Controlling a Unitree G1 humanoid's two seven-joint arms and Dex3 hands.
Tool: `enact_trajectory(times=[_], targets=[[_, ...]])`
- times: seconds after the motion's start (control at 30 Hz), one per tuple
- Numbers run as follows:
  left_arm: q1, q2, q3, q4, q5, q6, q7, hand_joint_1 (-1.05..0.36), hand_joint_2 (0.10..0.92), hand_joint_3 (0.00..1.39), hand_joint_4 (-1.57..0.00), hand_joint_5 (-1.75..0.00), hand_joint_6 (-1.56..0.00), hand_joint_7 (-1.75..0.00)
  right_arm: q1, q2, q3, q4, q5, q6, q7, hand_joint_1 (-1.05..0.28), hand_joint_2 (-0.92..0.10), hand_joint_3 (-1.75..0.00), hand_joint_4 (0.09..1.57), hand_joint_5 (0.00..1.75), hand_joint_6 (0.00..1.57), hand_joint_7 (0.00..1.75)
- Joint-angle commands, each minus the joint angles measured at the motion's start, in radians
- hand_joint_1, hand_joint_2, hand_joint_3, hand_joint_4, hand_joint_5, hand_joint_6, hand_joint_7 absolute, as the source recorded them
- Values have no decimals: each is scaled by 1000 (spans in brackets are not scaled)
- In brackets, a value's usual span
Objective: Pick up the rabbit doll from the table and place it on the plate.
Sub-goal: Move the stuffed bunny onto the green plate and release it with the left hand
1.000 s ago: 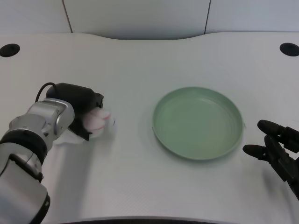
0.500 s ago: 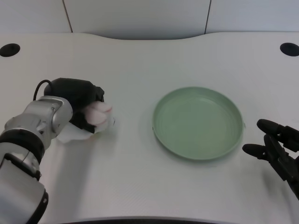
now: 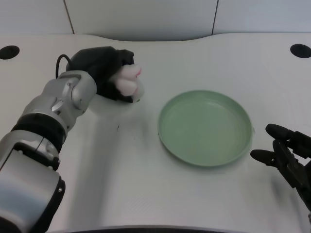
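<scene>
My left hand grips the rabbit doll, a small white and pink plush, and holds it above the table to the left of the plate. Only the doll's pale front shows between the black fingers. The green round plate lies on the white table right of centre, with nothing on it. The doll is a short way up and left of the plate's rim.
My right hand rests at the lower right edge, just past the plate. Two dark round holes sit at the table's far corners. A grey wall panel runs along the back.
My left hand has lifted the doll off the table and carried it up and to the right, closer to the plate. The plate and the right hand stayed put.
</scene>
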Motion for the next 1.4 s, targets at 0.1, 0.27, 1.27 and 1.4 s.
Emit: enact_trajectory(times=[0.1,0.27,1.27,1.4], targets=[[-60,-55,-3,-11,-4,-13,2,-110,885,59,-862,-1746,-718,-1746,8,3,2,-13,0,16,-22,-172,-921,-377,1094,363,1122,7],[-88,-118,-27,-9,14,-25,3,-115,830,90,-932,-1746,-755,-1746,12,13,15,-27,-15,25,-38,-170,-921,-353,1093,359,1126,8],[-77,-378,-72,54,12,-24,-23,-301,596,611,-787,-1746,-622,-1746,20,25,43,-30,-43,21,-52,-229,-921,-326,1066,407,1144,11],[-87,-371,-78,55,15,8,-61,-389,743,258,-567,-1693,-435,-1687,15,26,37,-17,-35,13,-43,-231,-921,-327,1066,412,1143,10]])
